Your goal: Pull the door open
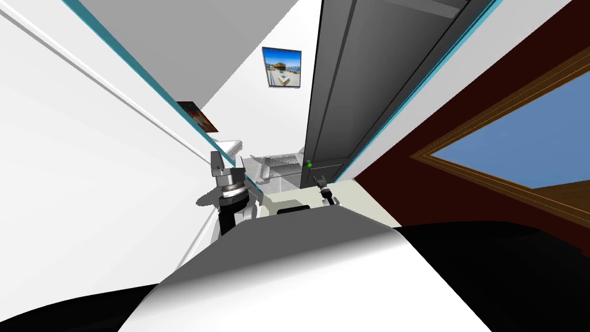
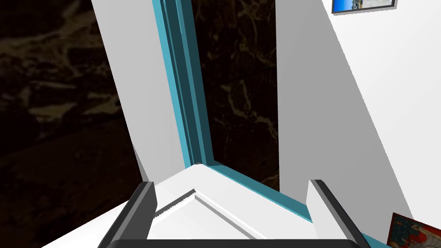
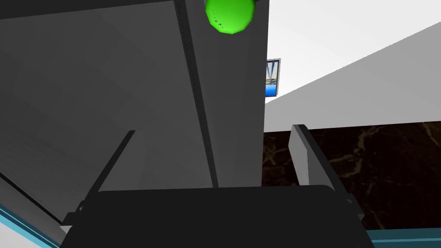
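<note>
One dark grey door stands ajar just ahead of the right gripper, with its free edge clear of the teal door frame. The door's single green knob sits just beyond the fingertips, untouched. The right gripper's two fingers are spread wide and grasp nothing, and the door's free edge runs up between them. Past that edge lies a dark marbled surface.

The left gripper is raised to the right gripper's left, close to a white wall. Its two fingers are likewise parted and empty, pointing at a corner of the teal frame. Two small pictures hang beyond both grippers, a blue one and a red one. One large wood-framed blue panel sits on a dark red wall, off to the right gripper's right.
</note>
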You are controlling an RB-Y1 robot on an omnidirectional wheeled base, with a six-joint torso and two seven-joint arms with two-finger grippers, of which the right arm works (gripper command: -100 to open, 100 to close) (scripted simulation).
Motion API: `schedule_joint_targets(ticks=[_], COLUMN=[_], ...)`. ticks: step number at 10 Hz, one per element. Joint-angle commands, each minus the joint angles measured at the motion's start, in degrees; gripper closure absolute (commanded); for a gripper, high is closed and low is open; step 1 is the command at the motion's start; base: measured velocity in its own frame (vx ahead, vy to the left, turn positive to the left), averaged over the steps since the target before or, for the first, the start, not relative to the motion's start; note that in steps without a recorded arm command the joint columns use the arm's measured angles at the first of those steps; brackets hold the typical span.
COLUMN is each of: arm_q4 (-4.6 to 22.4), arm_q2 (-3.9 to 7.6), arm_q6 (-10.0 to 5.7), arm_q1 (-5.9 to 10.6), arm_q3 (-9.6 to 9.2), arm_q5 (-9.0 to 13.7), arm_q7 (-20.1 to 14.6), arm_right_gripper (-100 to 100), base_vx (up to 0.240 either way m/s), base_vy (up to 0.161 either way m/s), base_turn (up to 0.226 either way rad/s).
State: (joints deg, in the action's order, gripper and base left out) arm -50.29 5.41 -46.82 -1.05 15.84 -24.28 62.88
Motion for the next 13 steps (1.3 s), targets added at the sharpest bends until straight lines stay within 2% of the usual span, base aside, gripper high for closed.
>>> schedule_joint_targets(ticks=[1,5,6,7,8,13], arm_q4=[1.78,6.19,5.02,5.84,6.08,9.03], arm_q2=[0.04,-0.21,-0.25,0.81,1.15,5.22], arm_q6=[-0.49,-1.47,-1.11,-1.89,-2.15,-5.2], arm_q1=[0.7,2.1,1.62,1.26,1.13,-0.34], arm_q3=[0.27,0.86,0.68,1.47,1.72,4.74], arm_q5=[-0.37,-1.85,-1.7,-1.22,-1.05,0.97], arm_q7=[0.98,3.92,3.33,2.96,2.81,0.96], arm_right_gripper=[-100,-100,-100,-100,-100,-100], base_vx=[0.084,0.13,0.052,0.1,0.153,0.197], base_vy=[0.01,0.029,0.007,0.062,0.102,0.062], base_turn=[-0.006,-0.009,0.0,0.128,0.113,0.138])
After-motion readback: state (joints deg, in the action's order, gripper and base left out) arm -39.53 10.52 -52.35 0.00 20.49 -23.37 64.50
